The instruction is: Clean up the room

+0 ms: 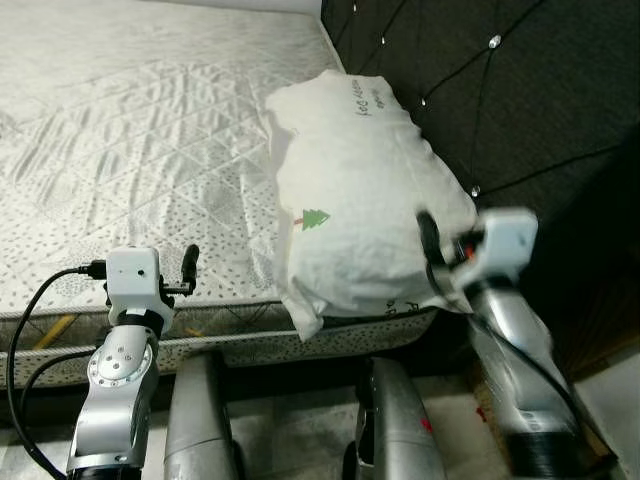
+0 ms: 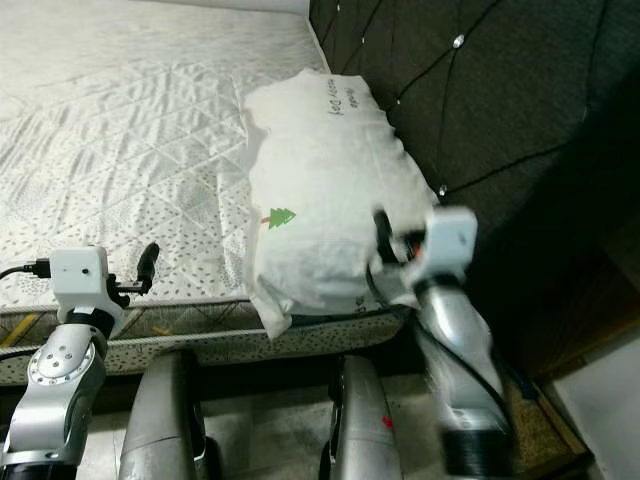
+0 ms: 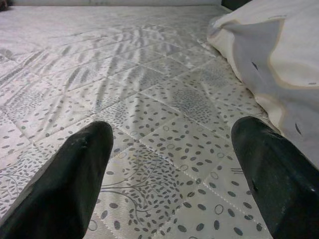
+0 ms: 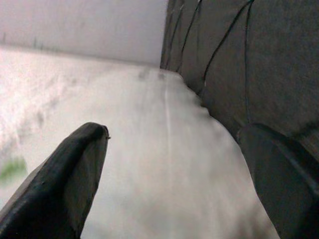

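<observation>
left eye view showed the plump white fabric pillow with a small green tree print [image 1: 355, 200] lying on the quilted mattress [image 1: 140, 130], long axis running 12 to 6; right gripper [image 1: 440, 262], jaws apart, sat at its 3 o'clock side, farther than the left gripper [image 1: 188, 272], also spread, at 9 o'clock.

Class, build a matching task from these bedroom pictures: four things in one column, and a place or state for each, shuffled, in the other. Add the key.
Things:
1. pillow
2. headboard
3. left pincer
4. right pincer

Places or states:
A. dark and tufted, beside the pillow
B. open, at the pillow's right side
C. white, lying on the mattress along the headboard
D. open, over the mattress's near edge

Pairs: 1-C, 2-A, 3-D, 4-B
</observation>
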Controlling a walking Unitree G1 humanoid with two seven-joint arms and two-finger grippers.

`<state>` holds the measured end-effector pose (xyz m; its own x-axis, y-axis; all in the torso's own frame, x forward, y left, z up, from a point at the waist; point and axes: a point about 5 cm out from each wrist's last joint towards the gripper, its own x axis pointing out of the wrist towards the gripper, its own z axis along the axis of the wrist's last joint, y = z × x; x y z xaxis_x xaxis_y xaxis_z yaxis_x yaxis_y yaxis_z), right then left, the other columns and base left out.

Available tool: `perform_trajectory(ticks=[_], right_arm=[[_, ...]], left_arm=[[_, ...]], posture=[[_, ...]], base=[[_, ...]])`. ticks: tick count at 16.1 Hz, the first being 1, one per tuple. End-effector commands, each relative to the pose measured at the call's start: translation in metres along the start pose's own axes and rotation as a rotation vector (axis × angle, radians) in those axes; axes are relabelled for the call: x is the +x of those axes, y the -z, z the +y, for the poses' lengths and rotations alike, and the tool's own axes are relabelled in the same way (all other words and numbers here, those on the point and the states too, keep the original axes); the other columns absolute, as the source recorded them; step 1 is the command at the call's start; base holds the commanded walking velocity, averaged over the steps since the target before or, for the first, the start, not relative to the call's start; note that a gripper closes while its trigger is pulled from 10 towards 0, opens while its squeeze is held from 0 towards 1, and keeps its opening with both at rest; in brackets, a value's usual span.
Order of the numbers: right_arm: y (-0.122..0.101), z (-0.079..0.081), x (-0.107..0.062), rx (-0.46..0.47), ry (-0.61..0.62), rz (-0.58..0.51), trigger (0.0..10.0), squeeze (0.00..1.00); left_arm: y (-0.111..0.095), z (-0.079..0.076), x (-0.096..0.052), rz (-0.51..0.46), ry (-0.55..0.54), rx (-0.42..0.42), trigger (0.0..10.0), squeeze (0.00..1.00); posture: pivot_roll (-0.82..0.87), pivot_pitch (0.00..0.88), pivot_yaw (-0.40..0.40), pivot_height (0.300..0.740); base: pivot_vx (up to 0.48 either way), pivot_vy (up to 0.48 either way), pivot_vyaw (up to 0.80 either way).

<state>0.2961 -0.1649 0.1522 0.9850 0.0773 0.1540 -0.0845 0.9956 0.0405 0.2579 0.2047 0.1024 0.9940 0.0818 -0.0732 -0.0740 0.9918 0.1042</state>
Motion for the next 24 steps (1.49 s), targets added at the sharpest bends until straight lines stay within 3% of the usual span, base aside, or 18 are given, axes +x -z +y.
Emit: perform_trajectory(ticks=[1,4,5,7,8,10,11,13,14,17,18,22,24], right_arm=[[0.000,-0.005,0.002,0.025,0.042,0.020,10.0,1.00],[0.008,0.034,0.025,0.246,0.064,0.066,10.0,1.00],[0.014,0.038,0.027,0.290,0.065,0.081,10.0,1.00],[0.038,0.049,0.033,0.478,0.075,0.167,10.0,1.00],[0.048,0.049,0.032,0.505,0.083,0.204,10.0,1.00],[0.069,0.049,0.030,0.552,0.109,0.301,10.0,1.00],[0.069,0.050,0.033,0.496,0.090,0.329,10.0,1.00],[0.080,0.046,0.034,0.499,0.145,0.434,10.0,1.00],[0.076,0.045,0.037,0.486,0.134,0.424,10.0,1.00],[0.045,0.037,0.049,0.443,0.060,0.252,10.0,1.00],[0.026,0.031,0.047,0.283,0.002,0.141,10.0,0.00],[0.010,0.020,0.027,0.208,-0.045,0.057,10.0,0.00],[0.015,0.020,0.018,0.185,-0.062,0.080,10.0,0.00]], left_arm=[[-0.005,-0.005,0.002,-0.011,0.020,0.007,10.0,0.00],[-0.007,-0.001,0.001,-0.019,-0.006,0.008,10.0,0.00],[-0.007,-0.001,0.001,-0.019,-0.005,0.009,10.0,0.00],[-0.006,-0.003,0.001,-0.017,-0.001,0.007,10.0,0.00],[-0.007,-0.005,0.001,-0.018,0.005,0.005,10.0,0.00],[-0.009,-0.008,0.003,-0.023,0.019,0.005,10.0,0.00],[-0.008,-0.005,0.003,-0.019,0.013,0.007,10.0,0.00],[-0.008,-0.003,0.004,-0.017,0.000,0.009,10.0,0.00],[-0.010,-0.004,0.004,-0.024,-0.003,0.005,10.0,0.00],[-0.016,-0.008,0.003,-0.059,0.004,-0.023,10.0,0.00],[-0.020,-0.013,0.003,-0.082,0.014,-0.029,10.0,0.00],[-0.022,-0.017,0.005,-0.106,0.010,-0.030,10.0,0.00],[-0.022,-0.019,0.006,-0.106,0.017,-0.048,10.0,0.00]], posture=[[0.07,0.000,-0.091,0.535],[0.10,0.000,-0.102,0.535],[0.11,0.000,-0.102,0.535],[0.11,0.000,-0.094,0.535],[0.12,0.000,-0.097,0.535],[0.12,0.000,-0.098,0.535],[0.11,0.000,-0.100,0.535],[0.11,0.000,-0.109,0.535],[0.11,0.000,-0.113,0.535],[0.11,0.000,-0.118,0.535],[0.09,0.006,-0.113,0.535],[0.07,0.000,-0.100,0.535],[0.06,0.000,-0.095,0.535]], base=[[0.000,0.000,0.00],[0.000,0.000,0.00],[0.000,0.000,0.00],[0.000,0.000,0.00],[0.000,0.000,0.00],[0.000,0.000,0.00],[0.000,0.000,0.00],[0.000,0.000,0.00],[0.000,0.000,0.00],[0.000,0.000,0.00],[0.000,0.000,0.00],[0.000,0.000,0.00],[0.000,0.000,0.00]])
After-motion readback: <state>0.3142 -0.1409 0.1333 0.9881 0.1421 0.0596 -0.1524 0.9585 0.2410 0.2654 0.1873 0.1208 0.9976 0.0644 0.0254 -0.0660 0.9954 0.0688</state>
